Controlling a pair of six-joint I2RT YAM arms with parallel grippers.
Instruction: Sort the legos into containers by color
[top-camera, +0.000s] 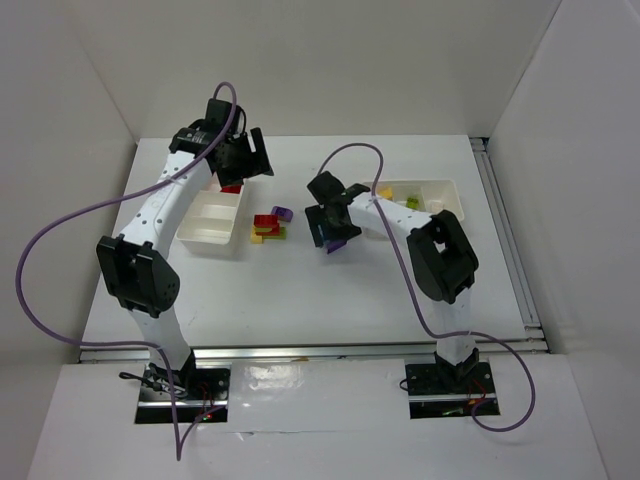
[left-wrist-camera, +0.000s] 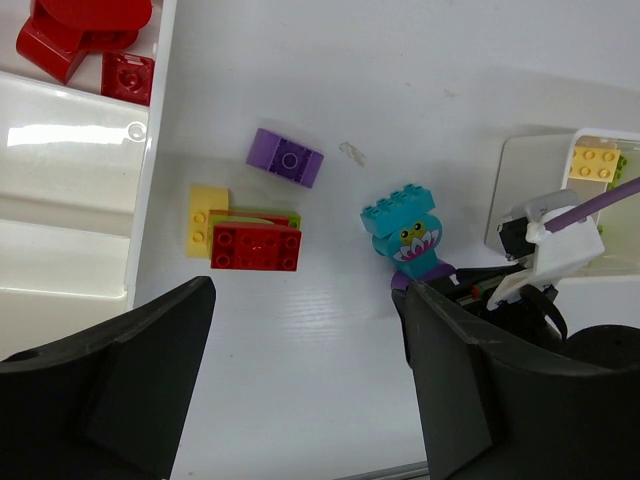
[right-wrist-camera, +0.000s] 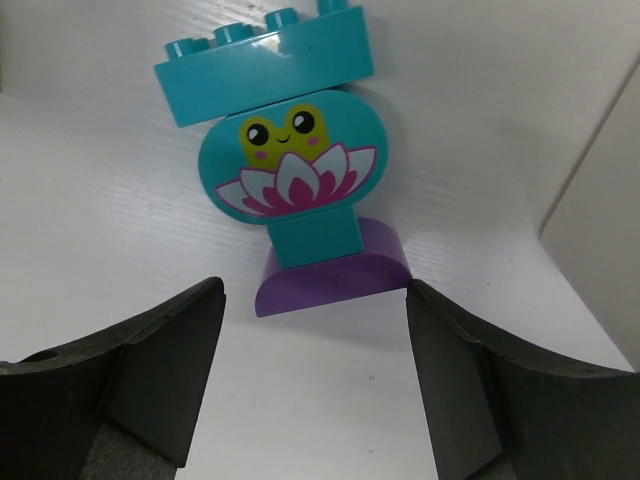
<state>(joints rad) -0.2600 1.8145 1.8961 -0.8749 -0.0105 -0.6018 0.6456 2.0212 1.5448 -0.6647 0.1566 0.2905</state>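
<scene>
White walls (top-camera: 330, 70) enclosed a smooth white tabletop (top-camera: 300, 300) in the top view. Two shallow white plastic trays were counted. The left container (top-camera: 205, 235) had three compartments ranged near to far, with red legos (top-camera: 231, 187) in the far one. The right container (top-camera: 452, 190) held yellow and lime pieces (top-camera: 412, 203). Between the two, a small cluster of loose bricks (top-camera: 268, 226) was seen.

From the left wrist, the left gripper (left-wrist-camera: 305, 320) was shown with its jaws wide apart over bare table and nothing between them. Several loose pieces were seen. One purple brick (left-wrist-camera: 285, 157) lay farthest. One yellow brick (left-wrist-camera: 203, 220) was set with its long axis near to far. One red brick (left-wrist-camera: 255, 247) partly covered one lime plate (left-wrist-camera: 262, 214), both long from left to right. One cyan frog figure (left-wrist-camera: 405, 232) lay apart to their right.

From the right wrist, the right gripper (right-wrist-camera: 312, 335) was seen spread open, gripping nothing. The glossy figure was laid face up just beyond the fingertips. Its row of studs was pointed away from the jaws, and its long axis ran from the rounded purple base (right-wrist-camera: 330, 275) nearest them.
</scene>
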